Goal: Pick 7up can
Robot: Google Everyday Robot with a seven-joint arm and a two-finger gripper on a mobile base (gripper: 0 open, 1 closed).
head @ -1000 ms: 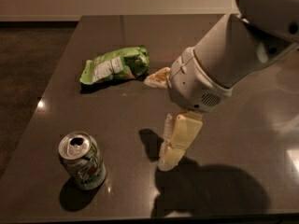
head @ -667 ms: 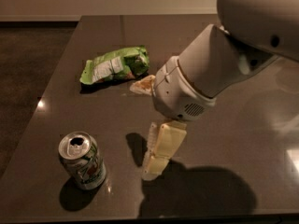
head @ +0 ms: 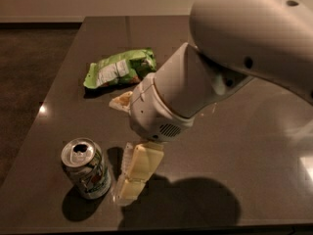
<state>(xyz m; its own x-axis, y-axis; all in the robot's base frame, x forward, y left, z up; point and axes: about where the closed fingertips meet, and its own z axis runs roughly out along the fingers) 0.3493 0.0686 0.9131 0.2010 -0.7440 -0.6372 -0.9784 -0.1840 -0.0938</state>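
Observation:
The 7up can stands upright near the front left of the dark table. It has a silver opened top and a white and green label with a small red mark. My gripper hangs from the big white arm, pointing down at the table just right of the can, a small gap away from it. It holds nothing that I can see.
A green chip bag lies at the back left of the table. My gripper's other tan finger peeks out from behind the arm's wrist. The table's left edge and front edge are close to the can.
The arm has swung left and toward the front, bringing the gripper from the table's middle to just beside the can. The can and the chip bag have not moved.

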